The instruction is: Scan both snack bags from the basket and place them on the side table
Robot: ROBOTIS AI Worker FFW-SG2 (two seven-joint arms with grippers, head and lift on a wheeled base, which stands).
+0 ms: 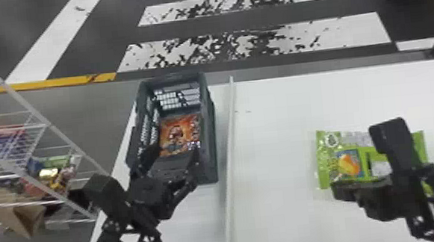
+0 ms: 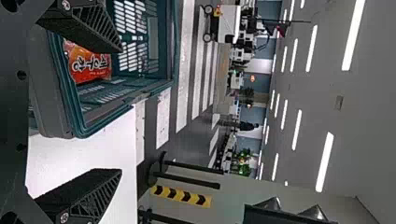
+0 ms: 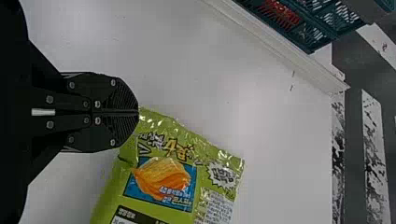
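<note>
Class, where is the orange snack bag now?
In the head view, the orange snack bag lies on the bottom of the basket, on the robot's left, near the open left tool.

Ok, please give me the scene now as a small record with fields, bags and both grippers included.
basket: dark, open-topped
orange bag: inside basket
green bag: on white surface, right of basket
left gripper: open, at basket's near end
right gripper: fingers shut, at green bag's edge; grip unclear
left side: wire rack with packaged goods
scanned: cannot tell
</note>
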